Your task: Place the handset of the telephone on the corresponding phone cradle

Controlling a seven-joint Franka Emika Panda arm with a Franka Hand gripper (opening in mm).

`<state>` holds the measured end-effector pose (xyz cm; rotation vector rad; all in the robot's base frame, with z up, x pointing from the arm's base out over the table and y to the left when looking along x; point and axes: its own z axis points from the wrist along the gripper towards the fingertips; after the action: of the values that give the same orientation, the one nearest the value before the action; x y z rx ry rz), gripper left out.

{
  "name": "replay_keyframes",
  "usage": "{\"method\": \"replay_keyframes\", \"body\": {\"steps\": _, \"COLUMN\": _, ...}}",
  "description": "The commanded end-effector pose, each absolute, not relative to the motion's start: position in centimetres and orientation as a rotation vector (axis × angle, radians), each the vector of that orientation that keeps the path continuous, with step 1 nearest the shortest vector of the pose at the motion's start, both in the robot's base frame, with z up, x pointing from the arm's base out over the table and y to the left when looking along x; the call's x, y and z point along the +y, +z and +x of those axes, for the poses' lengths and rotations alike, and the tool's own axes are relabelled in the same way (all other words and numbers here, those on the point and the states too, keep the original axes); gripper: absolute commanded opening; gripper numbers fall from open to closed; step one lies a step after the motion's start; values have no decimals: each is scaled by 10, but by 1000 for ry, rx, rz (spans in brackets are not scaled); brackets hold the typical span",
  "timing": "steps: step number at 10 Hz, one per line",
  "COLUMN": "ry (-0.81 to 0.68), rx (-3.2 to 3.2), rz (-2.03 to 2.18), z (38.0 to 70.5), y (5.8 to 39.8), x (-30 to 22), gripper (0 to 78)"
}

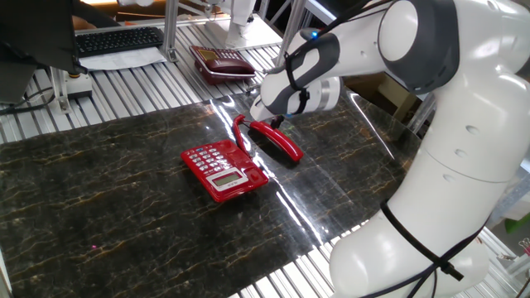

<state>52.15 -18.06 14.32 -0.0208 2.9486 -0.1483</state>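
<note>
The bright red telephone (224, 170) with white-grey buttons and a small grey display lies on the dark marble mat. Its cradle strip (251, 161) runs along its right side and holds nothing. The red handset (279, 142) lies flat on the mat just right of the phone, with its red cord (240, 129) curling back to the base. My gripper (277, 122) hangs over the far end of the handset, fingertips close to it. The arm's body hides the jaws, so I cannot tell how they stand or whether they touch the handset.
A dark maroon phone (222, 63) sits on the slatted metal table (124, 91) behind the mat. A black keyboard (120, 39) lies at the back left. The robot's white body (447, 182) fills the right side.
</note>
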Motion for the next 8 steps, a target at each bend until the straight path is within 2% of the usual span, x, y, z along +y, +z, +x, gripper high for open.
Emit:
{"method": "replay_keyframes", "body": {"steps": 1, "ry": -143, "rx": 2881, "rz": 13, "z": 522, "y": 145, "x": -181, "gripper": 0}}
{"method": "replay_keyframes", "body": {"steps": 4, "ry": -172, "rx": 2848, "rz": -50, "z": 521, "y": 137, "x": -190, "gripper": 0}}
{"method": "replay_keyframes", "body": {"steps": 8, "ry": -181, "rx": 2802, "rz": -218, "z": 530, "y": 109, "x": -223, "gripper": 0}}
